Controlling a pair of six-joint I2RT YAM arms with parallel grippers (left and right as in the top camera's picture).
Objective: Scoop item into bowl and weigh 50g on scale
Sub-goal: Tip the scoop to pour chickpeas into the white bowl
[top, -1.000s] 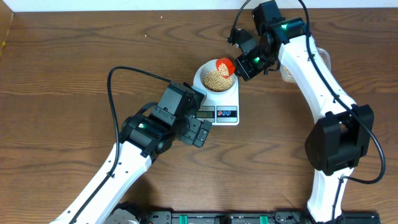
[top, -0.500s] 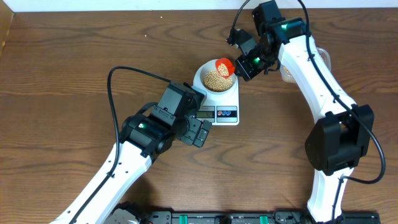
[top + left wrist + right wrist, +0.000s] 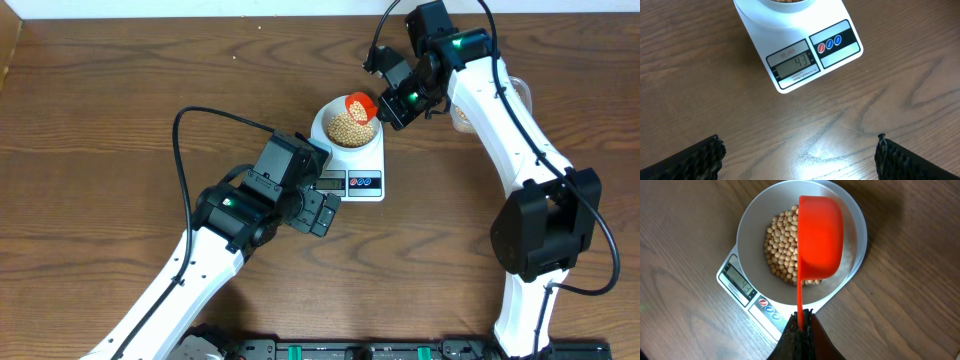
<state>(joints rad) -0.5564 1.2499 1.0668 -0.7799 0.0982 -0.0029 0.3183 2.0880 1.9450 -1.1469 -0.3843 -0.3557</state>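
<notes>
Forty-three shows on the display (image 3: 799,63) of the scale (image 3: 760,35), so by my reckoning the job is at the topping-up stage: short of the fifty asked for, but not by much. The bowl (image 3: 752,225) sits on the scale's platform w/ a loose heap of beans (image 3: 780,245) in its bottom.

The right hand (image 3: 801,325) is pressed together on the thin handle of an orange scoop (image 3: 820,235), pinching it at the very end. The scoop's cup hangs over the bowl, tipped so I see its back, mouth turned sideways and up. From overhead I can see beans still inside.

The left hand (image 3: 799,152) is spread wide and holds nothing. It hovers over the bare wooden surface (image 3: 120,120) just in front of the scale, its camera looking straight at the readout. It's prob. there to watch the number, not to grab.

Next move, as I judge it, is a small addition only. That means a slow tilt or gentle shake so beans drop a few at a time, w/ pauses for the readout to settle. A full dump would likely overshoot, and some would have to come out again. The scoop also shouldn't lean on the bowl's rim, since any push there would throw off the reading. The button panel (image 3: 832,42) is clear of both hands, and I see no need to touch it.
</notes>
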